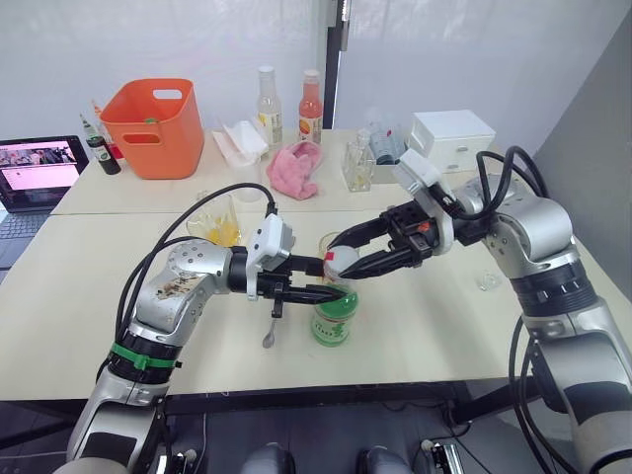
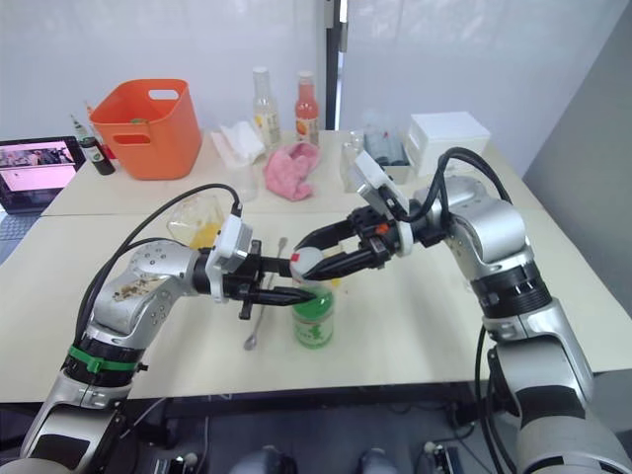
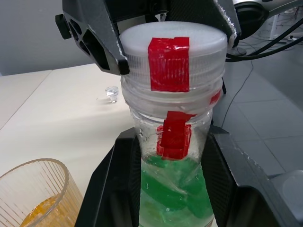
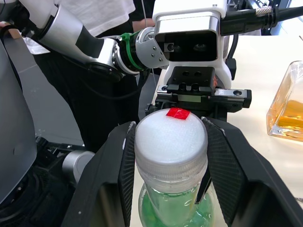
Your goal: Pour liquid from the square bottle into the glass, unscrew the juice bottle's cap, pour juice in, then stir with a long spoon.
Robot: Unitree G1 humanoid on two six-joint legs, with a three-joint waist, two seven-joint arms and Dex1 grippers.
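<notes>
**Both hands on the juice bottle, cap still seated**

The juice bottle (image 1: 335,318) stands upright on the counter (image 1: 444,326), between the two hands. The left hand (image 1: 331,279) is clamped on the bottle's neck just under the cap; in the left wrist view its black fingers (image 3: 113,184) press the clear plastic on both sides, hiding part of the green juice (image 3: 175,189). The right hand (image 1: 336,259) grips the cap (image 4: 171,140) from the opposite side, its fingers (image 4: 127,161) flat against the cap's ribbed wall. The cap sits fully down on the threads, a red mark on its top.

The glass (image 3: 35,194) stands just beside the left hand, cut off by the frame edge, with orange liquid at its bottom. From the head camera it is mostly visible behind the left hand. The long spoon (image 2: 261,308) lies on the counter beneath the left hand, its stem partly covered. The square bottle (image 4: 286,106) lies beyond the left hand, only partly in frame.
</notes>
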